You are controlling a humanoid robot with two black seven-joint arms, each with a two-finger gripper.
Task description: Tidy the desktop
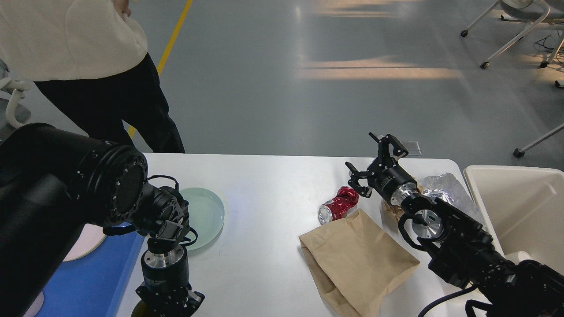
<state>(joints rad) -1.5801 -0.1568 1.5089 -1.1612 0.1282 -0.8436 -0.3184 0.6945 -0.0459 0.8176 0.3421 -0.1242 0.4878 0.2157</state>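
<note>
Head view, right gripper [374,162] spread above can [338,204] (crushed), left gripper [169,301] state unclear, desktop [264,220]

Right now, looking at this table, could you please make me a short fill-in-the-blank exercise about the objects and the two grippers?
1. The crushed red can lies just beyond the brown ____ bag.
2. The right gripper is ____, with nothing between its fingers.
3. The pale green plate rests on the white desktop, beside the ____ tray.
4. The cream bin stands at the desktop's ____ edge.

Missing words: paper; open; blue; right
</note>
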